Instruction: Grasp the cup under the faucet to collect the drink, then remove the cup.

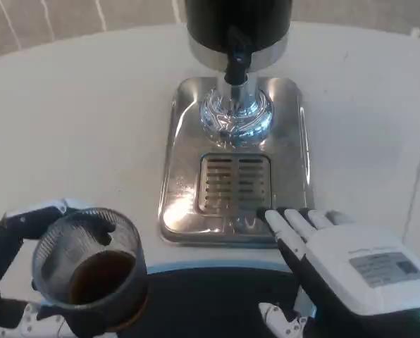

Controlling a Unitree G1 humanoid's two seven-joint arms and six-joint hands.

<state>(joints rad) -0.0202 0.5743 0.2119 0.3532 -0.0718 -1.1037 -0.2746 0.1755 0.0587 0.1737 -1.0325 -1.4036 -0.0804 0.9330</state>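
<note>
Cup point(89, 271) sits low on the left side of my head view, clear ribbed plastic with dark brown drink pooled in the bottom. It is off the drip tray, well left of the faucet point(236, 65) and nearer the table's front edge. My left hand point(13, 282) is wrapped around it: black fingers point(28, 218) curl over the far rim and side, and a white and black finger runs under it at the bottom of the frame. The lower part of the cup and most of that hand are cut off by the frame edge, but the cup is lifted, not resting on the table.

My right hand point(344, 264) is at bottom right, white back facing up, fingers stretched forward and slightly apart, holding nothing. Its fingertips point(277, 220) appear in line with the front right corner of the steel drip tray point(178, 155); touching or above it, I can't tell. The thumb pokes out low near the frame bottom, partly cropped.

Dispenser point(238, 21) is cut off at the top, only its black lower body and chrome foot visible. The slotted grate point(235, 184) on the tray is bare. White table point(76, 113) carries the dispenser and tray; glare on the tray blurs its surface detail.
</note>
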